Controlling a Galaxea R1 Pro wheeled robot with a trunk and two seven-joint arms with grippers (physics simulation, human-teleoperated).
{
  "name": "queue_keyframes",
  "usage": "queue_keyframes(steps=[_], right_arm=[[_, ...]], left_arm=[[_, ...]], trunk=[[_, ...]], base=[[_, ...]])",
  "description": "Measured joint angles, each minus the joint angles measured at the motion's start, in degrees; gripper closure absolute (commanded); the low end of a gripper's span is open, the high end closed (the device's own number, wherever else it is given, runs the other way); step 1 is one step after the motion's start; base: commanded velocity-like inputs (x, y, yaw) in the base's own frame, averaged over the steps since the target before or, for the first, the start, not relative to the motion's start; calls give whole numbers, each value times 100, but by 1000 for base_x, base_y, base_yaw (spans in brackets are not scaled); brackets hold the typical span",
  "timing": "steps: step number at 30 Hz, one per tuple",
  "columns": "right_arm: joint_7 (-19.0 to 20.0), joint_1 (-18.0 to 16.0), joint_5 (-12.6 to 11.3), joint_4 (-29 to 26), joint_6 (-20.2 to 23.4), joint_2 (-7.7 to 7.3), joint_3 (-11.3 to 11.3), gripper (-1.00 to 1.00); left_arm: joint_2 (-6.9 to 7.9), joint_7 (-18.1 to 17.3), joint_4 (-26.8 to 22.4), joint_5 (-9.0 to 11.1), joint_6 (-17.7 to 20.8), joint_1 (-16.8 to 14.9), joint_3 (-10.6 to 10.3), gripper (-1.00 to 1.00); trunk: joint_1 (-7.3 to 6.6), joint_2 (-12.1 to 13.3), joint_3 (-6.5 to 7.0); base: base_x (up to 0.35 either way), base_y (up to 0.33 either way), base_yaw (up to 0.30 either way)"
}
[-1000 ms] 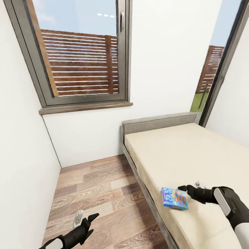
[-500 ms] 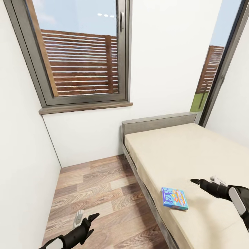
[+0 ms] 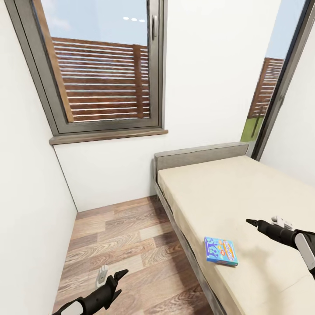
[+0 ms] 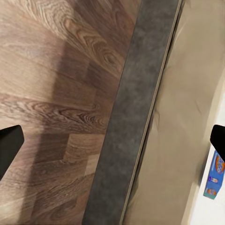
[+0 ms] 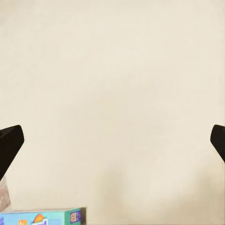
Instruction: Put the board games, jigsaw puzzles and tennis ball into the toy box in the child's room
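A blue board game (image 3: 221,250) lies flat on the bed (image 3: 245,197), close to the bed's near left edge above the wood floor (image 3: 118,236). The right tool (image 3: 253,224) hangs over the mattress to the right of the box and a little beyond it, apart from it, with its fingers spread wide and nothing between them. The left tool (image 3: 111,280) is high over the floor, also spread and empty.

The main risk, as I judge it, is the flat box itself. It sits flush on soft bedding, so fingers coming straight down may press into the mattress or nudge the box rather than close around it. A push toward the left could slide it off the edge onto the floor. A grip on one corner may let it tilt and slip.
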Motion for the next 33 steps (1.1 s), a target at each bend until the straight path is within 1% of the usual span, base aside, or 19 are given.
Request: queue_keyframes(steps=[8, 11, 12, 13, 16, 17, 18, 19, 21, 22, 24, 27, 30, 31, 32, 33], right_arm=[[4, 4, 1, -219, -42, -7, -12, -100], [5, 6, 2, -260, -48, -8, -14, -100], [5, 6, 1, -274, -49, -8, -15, -100], [5, 7, 2, -274, -49, -8, -15, -100], [10, 8, -2, -305, -44, -9, -16, -100], [10, 8, -2, -306, -44, -9, -16, -100], [11, 8, -3, -313, -42, -9, -17, -100], [11, 8, -3, -313, -42, -9, -17, -100], [12, 8, -3, -323, -40, -9, -14, -100], [12, 8, -3, -323, -40, -9, -14, -100], [13, 9, -6, -330, -36, -9, -12, -100], [13, 10, -7, -333, -34, -10, -12, -100], [14, 8, -7, -336, -30, -9, -10, -100], [14, 8, -7, -336, -30, -9, -10, -100], [14, 10, -8, -337, -30, -9, -11, -100], [14, 10, -8, -337, -30, -9, -11, -100]], left_arm=[[-19, 3, -26, 0, -6, 0, -15, -100], [-54, 6, -70, -3, -11, 0, -23, -100], [-91, 9, -108, -5, -17, 0, -27, -100], [-92, 9, -109, -4, -18, 0, -24, -100], [-248, 21, -281, -11, -43, 0, -29, -100], [-249, 21, -283, -11, -44, 0, -25, -100], [-295, 26, -351, -12, -51, 0, -28, -100], [-296, 26, -353, -12, -52, 0, -25, -100], [-370, 33, -505, -13, -62, 0, -26, -100], [-371, 34, -507, -14, -63, 0, -25, -100], [-420, 38, -652, -15, -69, -1, -26, -100], [-439, 40, -718, -16, -72, -1, -26, -100], [-519, 52, -860, -5, -77, 1, -38, -100], [-520, 52, -861, -5, -77, 2, -37, -100], [-563, 54, -889, -16, -74, 2, -28, -100], [-564, 54, -890, -15, -74, 2, -25, -100]], trunk=[[0, 0, 0], [0, 0, 0], [0, 0, 0], [0, 0, 0], [0, 0, 0], [0, 0, 0], [0, 0, 0], [0, 0, 0], [0, 0, 0], [0, 0, 0], [0, 0, 0], [0, 0, 0], [0, 0, 0], [0, 0, 0], [0, 0, 0], [0, 0, 0]], base=[[0, 0, 0], [0, 0, 0], [0, 0, 0], [0, 0, 0], [0, 0, 0], [0, 0, 0], [0, 0, 0], [0, 0, 0], [0, 0, -9], [0, 0, -34], [0, 0, -72], [0, 0, -135], [0, 0, -188], [0, 0, -212], [0, 0, -212], [0, 0, -226]])
